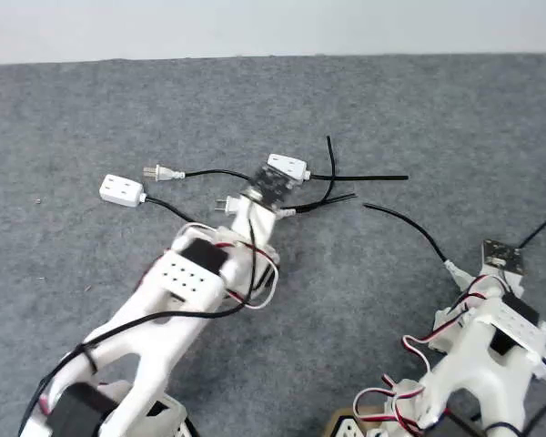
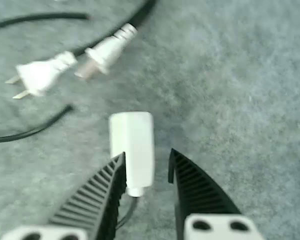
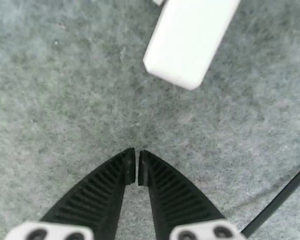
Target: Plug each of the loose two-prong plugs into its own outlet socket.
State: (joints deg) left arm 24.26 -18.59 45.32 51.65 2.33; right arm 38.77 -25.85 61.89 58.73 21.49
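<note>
My left gripper [image 2: 146, 160] stands part open above the cable end of a white outlet socket [image 2: 132, 145] lying on the grey carpet; one finger [image 2: 112, 182] is over its side, the other stands just off it. In the high view this socket [image 1: 288, 167] lies mid-table at the left gripper [image 1: 275, 185]. Beyond it lie a white two-prong plug [image 2: 37, 77] and a second plug [image 2: 106, 49]. From above, one plug [image 1: 155, 172] and another [image 1: 223, 205] lie to the left. My right gripper [image 3: 136, 165] is shut and empty, a short way from another white socket [image 3: 190, 40].
A further white socket [image 1: 121, 189] lies at the far left. Black cables [image 1: 364, 177] cross behind the middle socket, and one cable [image 1: 409, 226] runs toward the right arm [image 1: 491, 337]. A black cable [image 3: 280, 205] passes beside the right gripper. Grey carpet [image 1: 391, 100] covers the table.
</note>
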